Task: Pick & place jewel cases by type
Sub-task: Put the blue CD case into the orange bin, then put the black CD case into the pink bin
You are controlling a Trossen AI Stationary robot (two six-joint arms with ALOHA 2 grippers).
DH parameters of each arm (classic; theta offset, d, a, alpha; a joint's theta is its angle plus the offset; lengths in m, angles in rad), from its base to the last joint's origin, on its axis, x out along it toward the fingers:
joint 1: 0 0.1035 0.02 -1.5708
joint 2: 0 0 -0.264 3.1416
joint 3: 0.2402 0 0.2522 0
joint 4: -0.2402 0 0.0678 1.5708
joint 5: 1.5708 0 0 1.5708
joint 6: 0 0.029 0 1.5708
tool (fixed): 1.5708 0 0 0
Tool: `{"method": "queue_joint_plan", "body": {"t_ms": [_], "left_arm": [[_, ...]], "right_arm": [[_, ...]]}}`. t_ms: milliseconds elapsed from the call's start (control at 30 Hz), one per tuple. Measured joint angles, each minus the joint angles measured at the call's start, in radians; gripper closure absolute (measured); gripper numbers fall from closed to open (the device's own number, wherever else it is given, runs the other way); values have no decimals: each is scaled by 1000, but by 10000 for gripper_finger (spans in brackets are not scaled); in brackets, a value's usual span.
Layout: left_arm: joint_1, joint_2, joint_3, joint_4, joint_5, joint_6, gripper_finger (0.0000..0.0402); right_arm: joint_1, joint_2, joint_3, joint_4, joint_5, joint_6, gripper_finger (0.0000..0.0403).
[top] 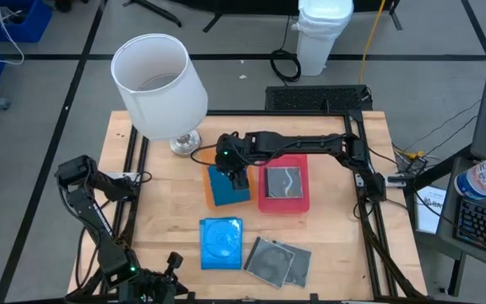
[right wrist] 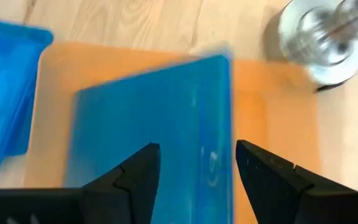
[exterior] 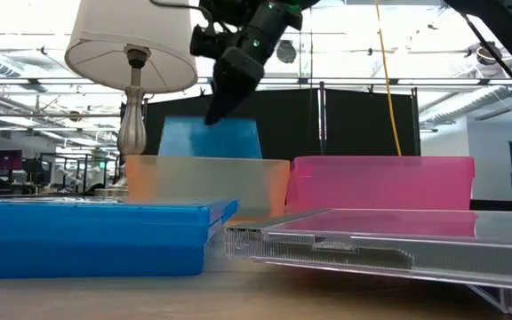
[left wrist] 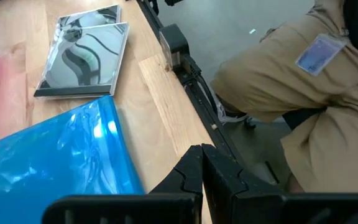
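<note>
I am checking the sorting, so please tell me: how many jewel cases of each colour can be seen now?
Blue jewel cases: 2, one in the orange tray at, one on the table at.
Clear/dark jewel cases: 3, one in the red tray at, two overlapping at and.
Total: 5

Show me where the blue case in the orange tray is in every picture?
High view: blue case at table centre, under the right gripper.
Low view: sticking up tilted above the orange tray.
Left wrist view: not in it.
Right wrist view: centre, between the open fingers.
Shared landmark: the orange tray.
</note>
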Motion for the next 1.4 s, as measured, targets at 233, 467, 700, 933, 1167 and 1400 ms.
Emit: {"method": "queue_joint_plan", "body": {"t_ms": [233,467,700,933,1167,1400], "left_arm": [[0,0,0,0,0,-2,392],[0,0,0,-10,-1,23,392],[0,0,0,-26,-18,54,392],[0,0,0,-24,-105,61,392],[28,0,0,5,-189,55,392],[120,0,0,32,-214,60,392]], "right_arm": [[6,-17,0,34,53,27,202],[66,-120,0,51,29,36,205],[242,-297,-4,30,47,85,285],[517,-424,-188,85,242,157,392],[745,-449,-538,507,476,207,401],[873,-443,-934,1174,692,204,402]]}}
